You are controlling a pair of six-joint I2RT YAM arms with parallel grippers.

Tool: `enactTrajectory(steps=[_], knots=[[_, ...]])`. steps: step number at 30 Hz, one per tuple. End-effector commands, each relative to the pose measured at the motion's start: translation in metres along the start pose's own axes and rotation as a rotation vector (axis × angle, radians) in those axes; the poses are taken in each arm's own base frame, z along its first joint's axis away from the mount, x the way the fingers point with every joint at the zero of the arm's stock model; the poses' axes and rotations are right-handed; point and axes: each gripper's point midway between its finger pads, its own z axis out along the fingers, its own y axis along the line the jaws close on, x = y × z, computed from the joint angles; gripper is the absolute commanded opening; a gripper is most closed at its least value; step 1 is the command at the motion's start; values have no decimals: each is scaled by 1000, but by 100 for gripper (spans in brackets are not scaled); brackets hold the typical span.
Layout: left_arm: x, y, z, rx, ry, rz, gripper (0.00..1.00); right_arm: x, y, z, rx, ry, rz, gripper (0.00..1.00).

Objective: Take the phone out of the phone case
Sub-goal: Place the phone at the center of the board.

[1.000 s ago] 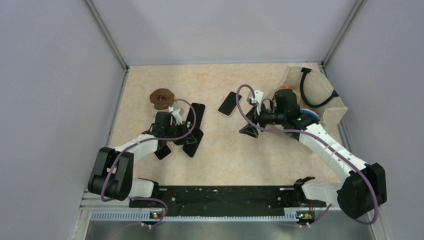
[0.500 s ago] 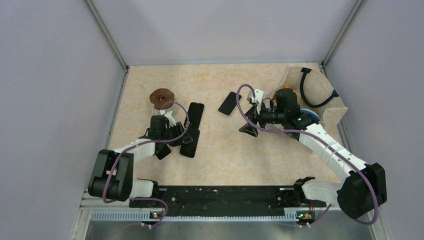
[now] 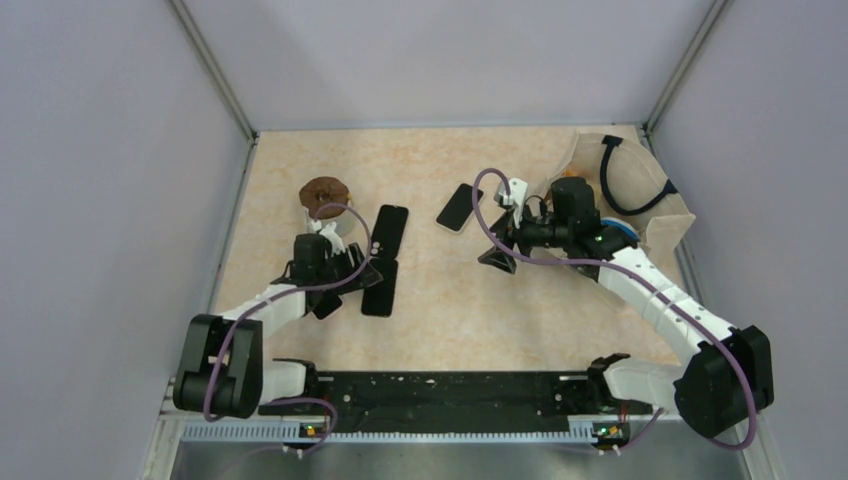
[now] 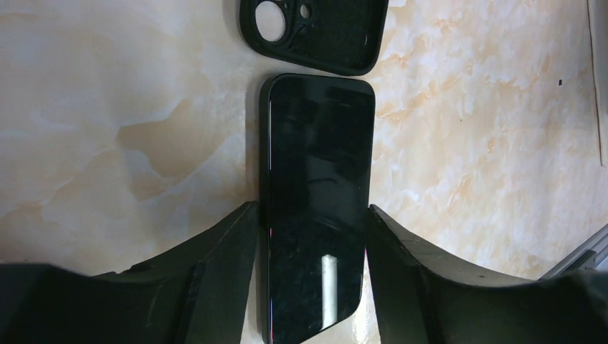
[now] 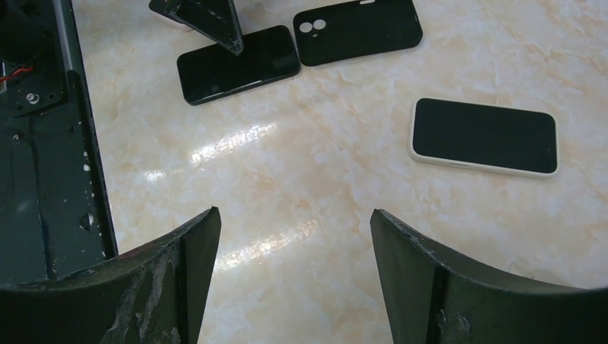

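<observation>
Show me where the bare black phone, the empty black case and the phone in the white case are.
black phone (image 4: pixel 315 201), left wrist view, middle of its screen.
empty black case (image 4: pixel 337 32), left wrist view, flat panel right of the camera hole.
phone in the white case (image 5: pixel 484 136), right wrist view, middle of its screen.

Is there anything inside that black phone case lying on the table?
No. The black case is empty: its lining and camera hole show. The phone lies just beside it, screen up, between the parted fingers of the left gripper. What lies under the case is covered.

White-black arms (image 3: pixel 650 290), purple cables (image 3: pixel 476 205)
</observation>
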Motion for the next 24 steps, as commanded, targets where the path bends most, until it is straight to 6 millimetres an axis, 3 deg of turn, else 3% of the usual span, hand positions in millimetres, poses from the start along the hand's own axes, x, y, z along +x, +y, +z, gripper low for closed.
enactTrajectory(steps=[1, 6, 10, 13, 19, 24], knots=[[-17, -5, -7, 7, -60, 38, 62, -6, -6, -2, 24, -17, -21, 76], [-34, -22, -15, 59, -90, 101, 77, -11, -23, 3, 74, -5, -23, 76], [-64, -46, -28, 106, -144, 197, 98, -17, -41, 7, 128, 17, -10, 77], [-83, -56, -37, 94, -168, 249, 99, -20, -50, 13, 163, 28, -24, 96], [-111, -66, -57, 58, -229, 386, 99, -32, -78, 34, 293, 108, -86, 99], [-117, -74, -79, 52, -289, 509, 99, -33, -117, 64, 397, 193, -55, 99]])
